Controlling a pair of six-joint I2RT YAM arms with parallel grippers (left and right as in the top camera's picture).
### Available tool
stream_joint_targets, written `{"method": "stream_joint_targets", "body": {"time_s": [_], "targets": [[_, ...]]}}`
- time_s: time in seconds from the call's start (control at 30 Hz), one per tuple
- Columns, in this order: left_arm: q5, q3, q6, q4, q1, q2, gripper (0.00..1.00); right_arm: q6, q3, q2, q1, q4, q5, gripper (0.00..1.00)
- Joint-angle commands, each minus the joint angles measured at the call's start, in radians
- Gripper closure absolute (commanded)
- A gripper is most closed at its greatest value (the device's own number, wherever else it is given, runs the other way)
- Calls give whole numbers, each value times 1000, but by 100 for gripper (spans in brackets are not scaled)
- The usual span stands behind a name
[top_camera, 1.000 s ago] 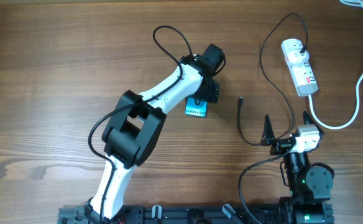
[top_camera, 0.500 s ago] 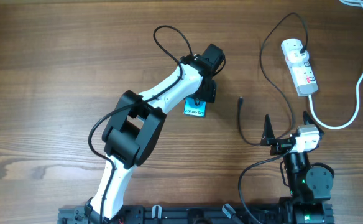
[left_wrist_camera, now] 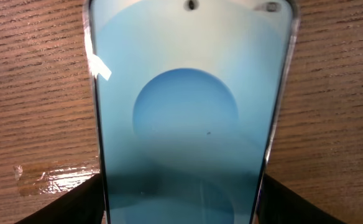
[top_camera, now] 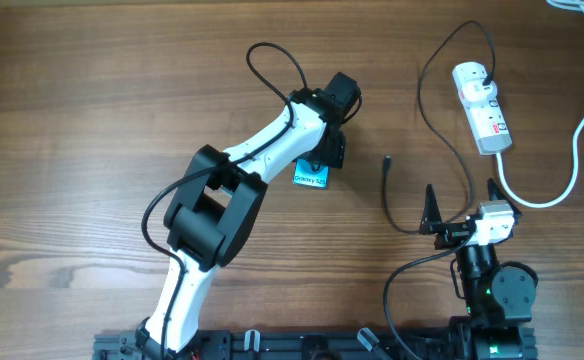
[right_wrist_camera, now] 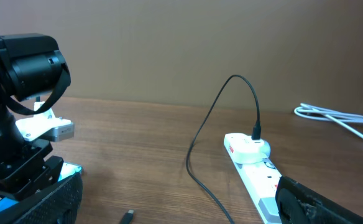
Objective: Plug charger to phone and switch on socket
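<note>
Two grippers: left gripper [left_wrist_camera: 181,204] straddles the phone [top_camera: 312,178] mid-surface [top_camera: 92,100], whether it is clamped I cannot tell. Right gripper [top_camera: 462,205] spread wide, empty, near front edge. Phone probably light, rigid, slick, so pinch its long edges. Charger [top_camera: 387,165] cable limp, so take the plug tip.
</note>
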Motion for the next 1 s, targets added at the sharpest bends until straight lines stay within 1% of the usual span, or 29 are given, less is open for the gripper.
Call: {"method": "stream_joint_targets", "body": {"time_s": [0.0, 0.37, 0.57, 0.97], "targets": [[13, -5, 2, -1, 1, 29, 28, -2, -1, -2, 6, 2, 10, 0], [18, -5, -10, -2, 2, 11, 29, -2, -1, -2, 6, 2, 10, 0], [41, -5, -32, -3, 4, -51, 30, -2, -1, -2, 6, 2, 10, 0], [44, -5, -37, -36, 5, -171, 32, -2, -1, -2, 6, 2, 10, 0]]}}
